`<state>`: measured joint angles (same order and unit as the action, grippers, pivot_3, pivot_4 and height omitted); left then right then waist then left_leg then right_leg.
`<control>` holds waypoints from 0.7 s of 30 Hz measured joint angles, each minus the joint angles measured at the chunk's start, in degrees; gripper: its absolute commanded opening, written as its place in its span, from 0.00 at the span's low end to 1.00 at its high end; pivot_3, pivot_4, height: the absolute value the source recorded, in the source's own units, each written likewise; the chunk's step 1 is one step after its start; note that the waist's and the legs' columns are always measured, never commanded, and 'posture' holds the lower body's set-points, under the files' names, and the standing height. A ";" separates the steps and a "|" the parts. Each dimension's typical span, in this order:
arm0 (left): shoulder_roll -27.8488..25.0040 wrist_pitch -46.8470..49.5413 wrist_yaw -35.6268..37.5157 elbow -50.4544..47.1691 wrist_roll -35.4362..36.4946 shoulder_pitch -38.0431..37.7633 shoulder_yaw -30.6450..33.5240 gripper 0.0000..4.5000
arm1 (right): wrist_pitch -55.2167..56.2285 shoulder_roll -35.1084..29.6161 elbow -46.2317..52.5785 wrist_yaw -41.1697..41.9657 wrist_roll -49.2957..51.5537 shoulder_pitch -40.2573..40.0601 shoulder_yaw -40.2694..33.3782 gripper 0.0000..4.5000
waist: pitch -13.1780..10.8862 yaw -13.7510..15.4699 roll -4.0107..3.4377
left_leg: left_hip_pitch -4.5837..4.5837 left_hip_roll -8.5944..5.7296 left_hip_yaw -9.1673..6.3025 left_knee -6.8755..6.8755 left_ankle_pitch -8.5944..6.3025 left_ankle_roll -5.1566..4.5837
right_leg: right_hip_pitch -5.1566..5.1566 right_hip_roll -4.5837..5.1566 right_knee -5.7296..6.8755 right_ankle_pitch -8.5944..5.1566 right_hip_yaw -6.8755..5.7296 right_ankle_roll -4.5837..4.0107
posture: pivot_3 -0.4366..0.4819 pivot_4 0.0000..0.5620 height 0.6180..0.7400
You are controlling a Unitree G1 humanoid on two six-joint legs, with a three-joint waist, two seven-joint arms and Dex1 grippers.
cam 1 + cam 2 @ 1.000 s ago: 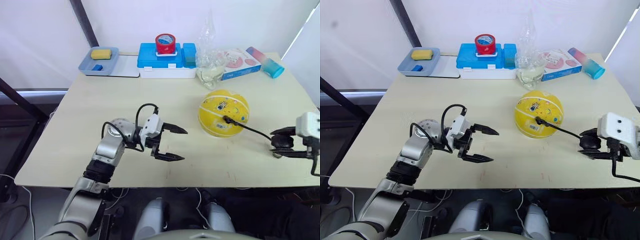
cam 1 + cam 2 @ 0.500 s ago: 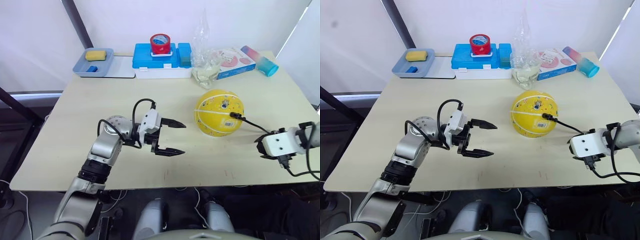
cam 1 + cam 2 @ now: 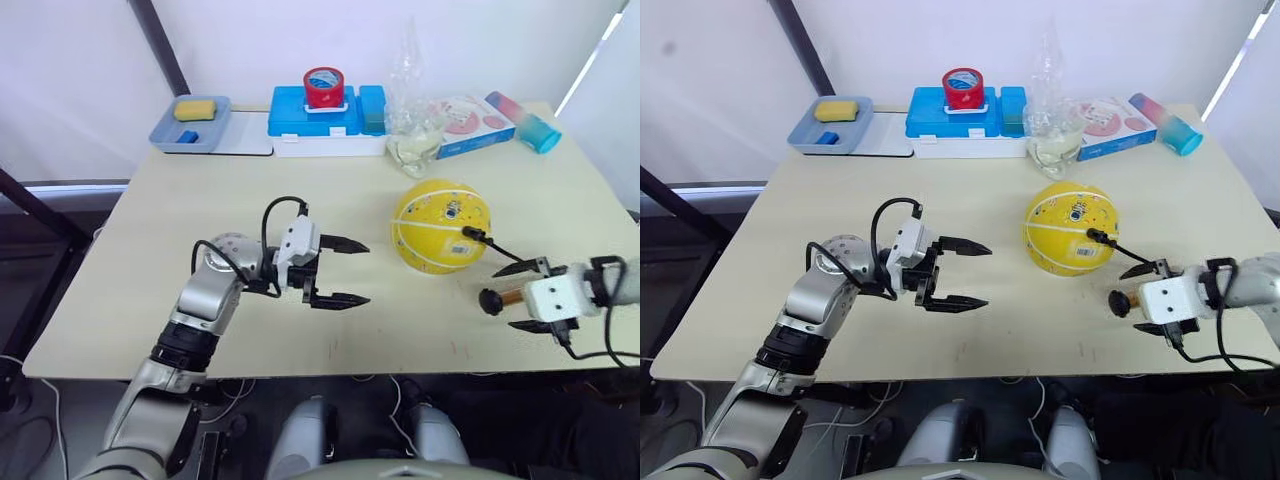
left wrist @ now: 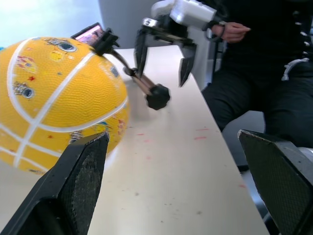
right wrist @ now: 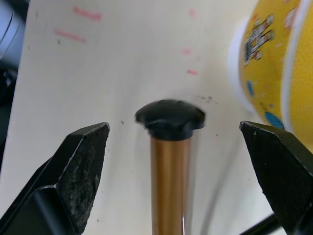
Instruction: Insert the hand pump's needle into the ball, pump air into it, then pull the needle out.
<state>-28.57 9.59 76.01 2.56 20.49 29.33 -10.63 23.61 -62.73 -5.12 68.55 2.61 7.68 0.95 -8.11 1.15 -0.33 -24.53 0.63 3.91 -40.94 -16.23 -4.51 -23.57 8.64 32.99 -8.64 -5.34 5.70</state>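
The yellow ball (image 3: 440, 226) rests on the table right of centre. The thin black hose's connector (image 3: 469, 235) sits against its right side. The hose runs to the bronze hand pump (image 3: 506, 296), whose black end cap (image 5: 169, 117) points toward the ball. My right gripper (image 3: 523, 297) is open, one finger on each side of the pump body with a gap on both. The left wrist view shows the ball (image 4: 54, 98), the pump (image 4: 145, 84) and the right gripper (image 4: 161, 68) beyond it. To the ball's left, my left gripper (image 3: 363, 272) is open and empty.
Along the far edge stand a grey tray (image 3: 170, 133) with a yellow sponge, a blue box (image 3: 300, 112) carrying a red tape roll (image 3: 328, 87), a clear plastic bag (image 3: 415, 125), a printed box (image 3: 472, 122) and a teal tube (image 3: 528, 121). A person in black (image 4: 264, 73) sits at the table's near edge, toward the right end.
My right gripper has swung in toward the ball and turned, and the pump's capped end now sticks out between its spread fingers. The left gripper has stayed put.
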 measured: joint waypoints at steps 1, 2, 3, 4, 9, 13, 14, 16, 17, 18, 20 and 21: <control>0.19 0.00 -0.31 0.19 -0.02 0.22 -0.01 1.00 | -0.99 0.02 1.43 -0.43 1.41 -1.97 -1.68 0.99 | 0.00 -0.06 0.00 | 0.00 0.00 0.01 0.00 0.00 0.00 | 0.00 0.00 -0.01 0.00 0.01 0.01 | 0.48 0.27 0.91; 0.72 -0.01 -0.84 0.44 -0.04 0.59 0.00 1.00 | -3.03 0.42 4.25 -1.44 4.02 -5.52 -4.73 0.99 | 0.00 -0.03 -0.01 | 0.00 -0.01 0.01 0.00 0.00 0.00 | 0.02 0.00 -0.01 0.00 0.00 0.00 | 0.48 0.27 0.91; 1.28 -0.02 -1.44 0.74 -0.06 1.18 0.00 1.00 | -5.47 1.47 7.47 -2.74 6.79 -8.87 -8.06 0.99 | 0.00 -0.10 0.01 | 0.05 0.01 0.01 -0.01 0.00 0.00 | 0.06 0.00 -0.01 0.00 0.00 0.01 | 0.48 0.27 0.91; 1.52 -0.04 -1.60 0.93 -0.06 1.56 -0.04 1.00 | -6.53 1.92 8.79 -3.26 7.72 -10.07 -9.30 0.99 | 0.00 -0.16 0.01 | 0.08 0.01 -0.01 -0.01 0.00 0.00 | 0.06 0.00 -0.01 0.00 0.02 0.02 | 0.48 0.27 0.91; 5.48 -1.10 -4.11 5.80 -0.77 6.38 -0.14 1.00 | -15.74 10.97 21.23 -10.15 16.58 -23.77 -20.53 0.99 | 0.00 0.55 0.04 | 0.14 0.01 -0.22 0.06 -0.01 -0.01 | 0.13 -0.02 0.00 -0.01 -0.03 0.01 | 0.48 0.27 0.91; 8.92 -2.79 -6.28 11.72 -2.18 10.75 -0.20 1.00 | -21.51 17.78 29.20 -14.29 23.01 -31.49 -26.43 0.99 | 0.00 0.98 0.03 | 0.14 0.00 -0.18 0.07 -0.02 -0.04 | 0.11 -0.02 -0.01 -0.01 0.02 0.01 | 0.48 0.27 0.91; 9.50 -3.07 -6.60 12.54 -2.43 11.40 -0.23 1.00 | -22.15 18.55 30.12 -14.90 23.89 -32.31 -27.15 0.99 | 0.00 0.98 0.04 | 0.15 0.00 -0.20 0.07 -0.02 -0.05 | 0.11 -0.03 0.00 -0.01 0.02 0.01 | 0.48 0.27 0.91; 11.14 -3.95 -7.50 15.10 -3.29 13.26 -0.46 1.00 | -23.34 21.64 32.41 -16.02 26.42 -35.20 -29.05 0.99 | -0.01 1.30 0.06 | 0.11 -0.01 -0.36 0.09 -0.02 -0.06 | 0.12 -0.08 0.01 -0.02 -0.05 -0.01 | 0.48 0.27 0.91; 11.81 -4.44 -7.94 16.63 -3.73 14.25 -0.55 1.00 | -23.68 22.96 33.79 -16.54 27.82 -36.69 -29.45 0.99 | 0.00 1.37 0.05 | 0.10 0.01 -0.37 0.10 -0.02 -0.06 | 0.12 -0.12 0.00 -0.02 -0.03 -0.02 | 0.48 0.27 0.91; 13.19 -5.09 -8.62 19.02 -4.54 15.97 -0.73 1.00 | -24.10 25.05 35.34 -16.97 29.61 -38.90 -30.66 0.99 | 0.00 1.72 0.05 | 0.04 -0.01 -0.43 0.09 -0.02 -0.06 | 0.11 -0.12 0.02 -0.03 -0.05 -0.04 | 0.48 0.27 0.91; 14.82 -6.18 -9.85 22.09 -5.68 18.59 -0.74 1.00 | -24.70 27.51 37.13 -17.63 31.92 -41.40 -31.74 0.99 | -0.01 1.69 0.07 | 0.01 -0.02 -0.45 0.06 -0.03 -0.08 | 0.12 -0.18 -0.01 -0.03 -0.01 -0.05 | 0.48 0.27 0.91; 15.68 -6.95 -10.22 23.75 -6.16 19.70 -0.78 1.00 | -24.75 28.39 37.70 -17.78 32.57 -42.60 -32.79 0.99 | -0.01 1.44 0.07 | 0.03 -0.03 -0.39 0.06 -0.10 -0.20 | 0.11 -0.17 -0.01 -0.04 0.06 -0.04 | 0.48 0.27 0.91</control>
<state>-12.88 2.63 65.79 26.31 14.33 49.03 -11.41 -1.15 -34.34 32.58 50.78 35.18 -34.92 -31.84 -8.12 2.59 -0.26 -24.50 0.60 3.52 -40.88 -16.33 -4.71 -23.46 8.47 32.98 -8.68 -5.27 5.66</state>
